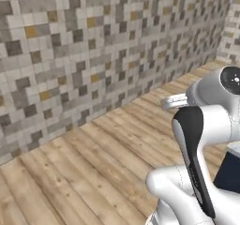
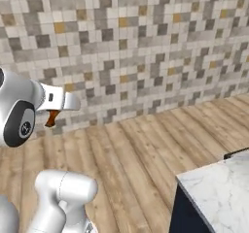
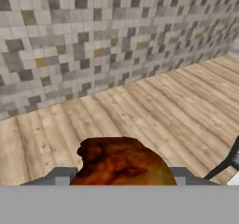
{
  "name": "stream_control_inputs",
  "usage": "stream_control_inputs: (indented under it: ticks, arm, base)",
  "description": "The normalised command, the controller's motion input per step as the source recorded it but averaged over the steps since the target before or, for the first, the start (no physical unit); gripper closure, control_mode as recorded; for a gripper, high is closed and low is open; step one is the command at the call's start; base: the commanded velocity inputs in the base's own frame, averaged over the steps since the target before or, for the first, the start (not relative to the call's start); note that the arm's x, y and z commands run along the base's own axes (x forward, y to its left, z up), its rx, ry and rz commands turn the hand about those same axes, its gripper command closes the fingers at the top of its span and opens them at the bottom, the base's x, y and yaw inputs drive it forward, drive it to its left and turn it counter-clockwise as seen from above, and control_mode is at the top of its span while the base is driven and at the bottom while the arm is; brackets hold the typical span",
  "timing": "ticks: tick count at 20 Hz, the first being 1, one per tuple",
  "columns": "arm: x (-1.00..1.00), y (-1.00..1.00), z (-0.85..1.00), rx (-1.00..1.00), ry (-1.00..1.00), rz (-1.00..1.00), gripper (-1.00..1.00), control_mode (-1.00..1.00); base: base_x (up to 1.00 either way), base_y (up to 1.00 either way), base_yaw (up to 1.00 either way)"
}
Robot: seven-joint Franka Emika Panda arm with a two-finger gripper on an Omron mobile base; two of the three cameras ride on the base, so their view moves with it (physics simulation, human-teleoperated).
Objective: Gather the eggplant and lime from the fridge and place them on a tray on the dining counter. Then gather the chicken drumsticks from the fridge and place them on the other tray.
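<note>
Hand view: gripper [image 3: 122, 183] apparently clamps chicken drumstick [image 3: 122, 164] (fingertips hidden), open wooden floor [image 3: 154, 111] ahead.

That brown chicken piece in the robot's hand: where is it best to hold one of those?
Probably across its thick rounded middle, coming from the hand's side, as here: the chicken drumstick sits in the gripper, its plump end sticking out ahead. The fingertips are hidden behind it.

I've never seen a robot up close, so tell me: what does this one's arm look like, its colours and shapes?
The arm is glossy white, built of thick rounded segments like bent tubes. A long black panel runs down one segment, and the joints end in round dark caps, one with a small light marking. Its end effector is a pale grey-white block. No loose cables show.
</note>
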Motion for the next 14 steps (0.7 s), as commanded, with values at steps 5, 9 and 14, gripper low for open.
stream_control_inputs:
  ticks: [5,9,14]
  arm:
    - [0.00,0.00,0.00,0.00,0.00,0.00,1.00,1.00]
    - [0.00,0.00,0.00,0.00,0.00,0.00,1.00,1.00]
    - [0.00,0.00,0.00,0.00,0.00,0.00,1.00,1.00]
  base:
    - [0.81,0.84,-0.61]
    - [1.00,0.93,-0.54]
    - [1.00,0.92,-0.55]
